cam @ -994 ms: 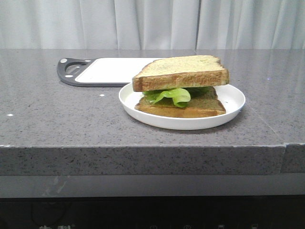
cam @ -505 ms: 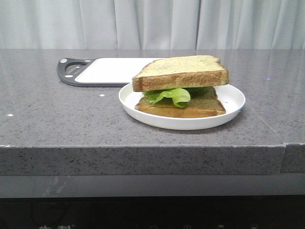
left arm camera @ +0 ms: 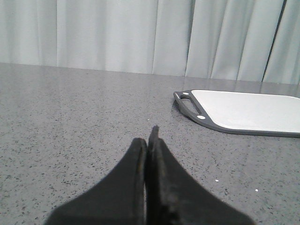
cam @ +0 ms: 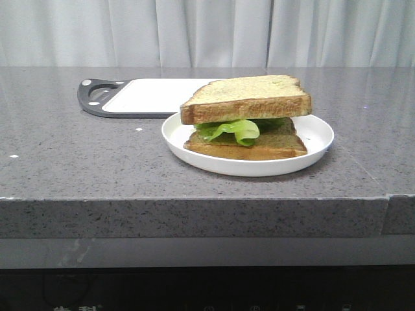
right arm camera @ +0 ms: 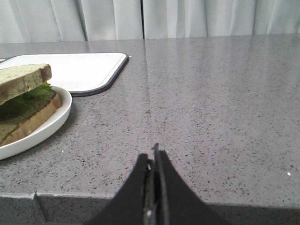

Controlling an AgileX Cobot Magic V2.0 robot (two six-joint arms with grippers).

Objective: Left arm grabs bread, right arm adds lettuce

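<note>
Green lettuce [cam: 235,129] sits under bread [cam: 246,98]; left fingers [left arm camera: 149,140] & right fingers [right arm camera: 155,157] clenched, empty.

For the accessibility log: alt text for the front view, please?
A round white plate on a grey speckled stone counter holds a sandwich: thick tan bread slice over ruffled green lettuce and a darker bottom slice. A white cutting board lies behind.

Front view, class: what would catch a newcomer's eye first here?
First, the sandwich on the white plate near the middle of the grey counter: the thick bread tops the ruffled lettuce, over a thinner bottom slice. Behind it to the left lies a white cutting board with a dark rim. In the wrist views, both grippers, left and right, are shut and empty.
</note>
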